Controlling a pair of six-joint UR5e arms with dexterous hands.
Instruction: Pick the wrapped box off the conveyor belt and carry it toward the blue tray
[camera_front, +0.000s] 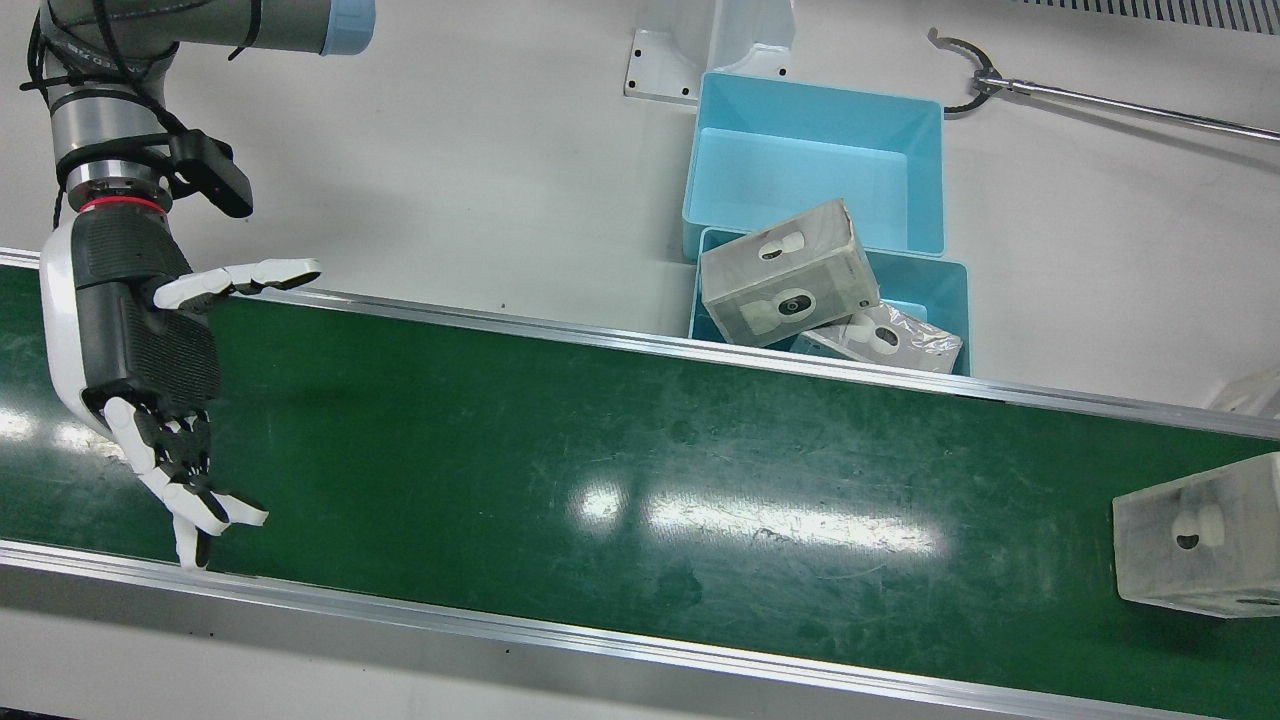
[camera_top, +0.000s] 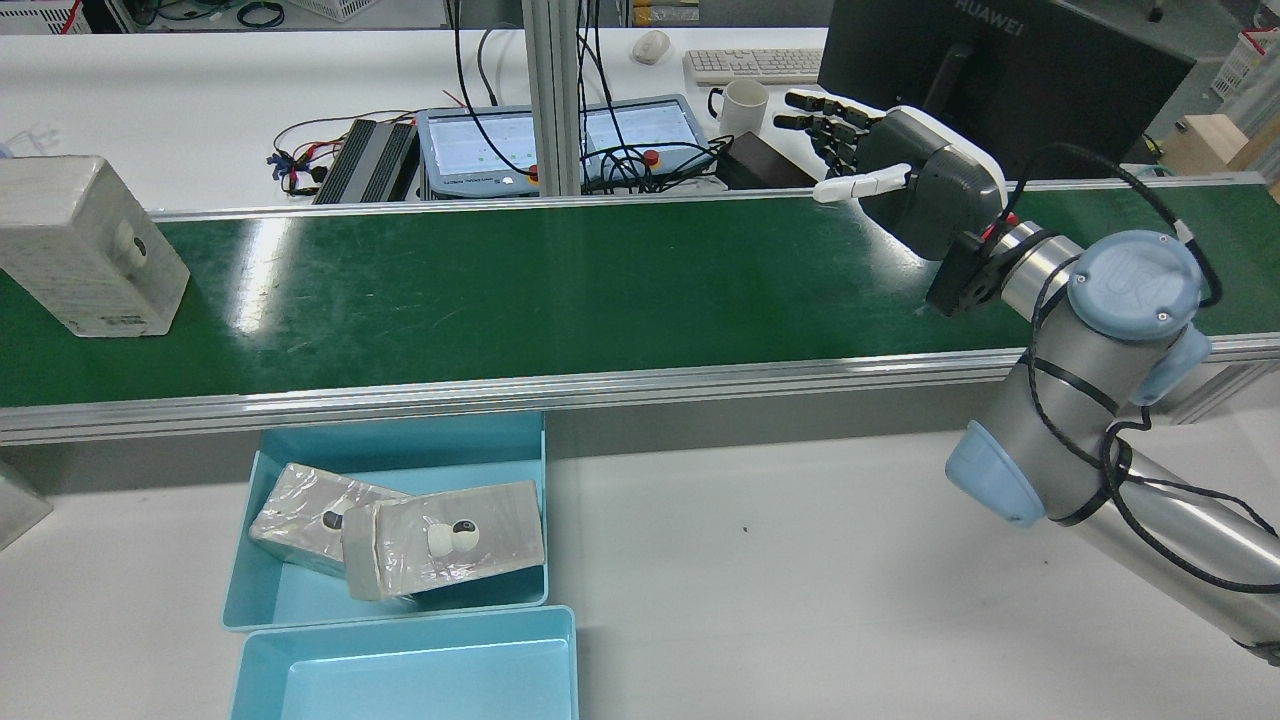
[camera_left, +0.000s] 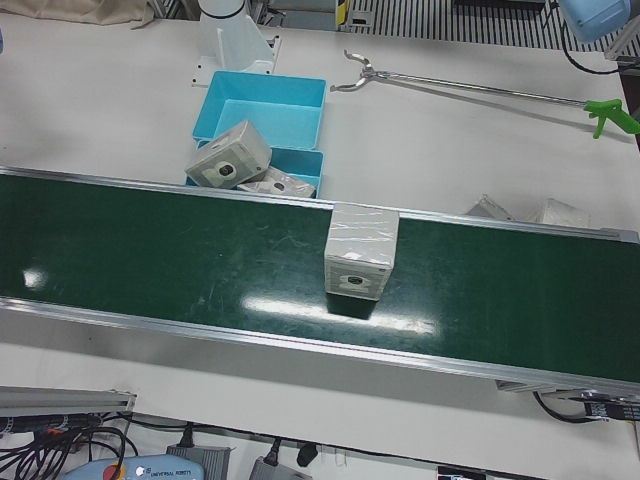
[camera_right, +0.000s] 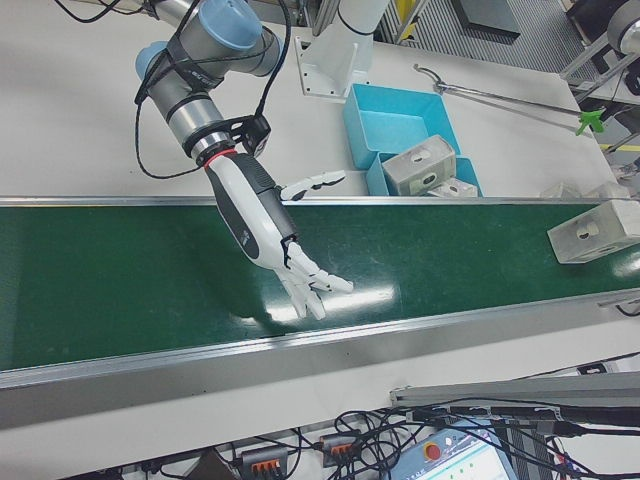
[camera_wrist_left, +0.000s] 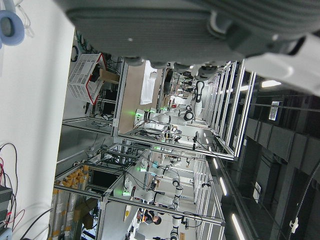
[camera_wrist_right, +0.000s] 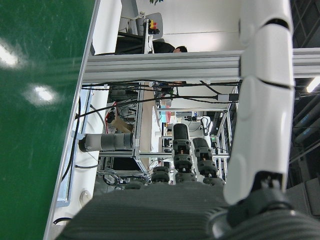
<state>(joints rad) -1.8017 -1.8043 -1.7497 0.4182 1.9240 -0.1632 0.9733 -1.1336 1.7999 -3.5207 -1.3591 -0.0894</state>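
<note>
**Right hand spread above the belt, wrapped box far down the line**

Front view: the right hand (camera_front: 135, 385) hovers over the green conveyor belt (camera_front: 600, 470) with its fingers (camera_front: 190, 500) apart and nothing between them. The wrapped box (camera_front: 1200, 540) stands on the belt at the opposite end, well apart from the fingertips. Beyond the belt, off to the thumb's side, two blue trays (camera_front: 815, 160) sit together; the nearer one holds two more wrapped boxes (camera_front: 785, 275).

Rear view: the same hand (camera_top: 900, 170) is held palm-out over the belt, fingers splayed, empty. The box (camera_top: 85, 245) rests upright at the belt's other end.

Left-front view: the box (camera_left: 360, 255) sits on the belt just past the trays (camera_left: 265, 110).

Left hand view: only the left hand's palm edge (camera_wrist_left: 200, 25) shows; whether its fingers are spread or curled cannot be told.
</note>
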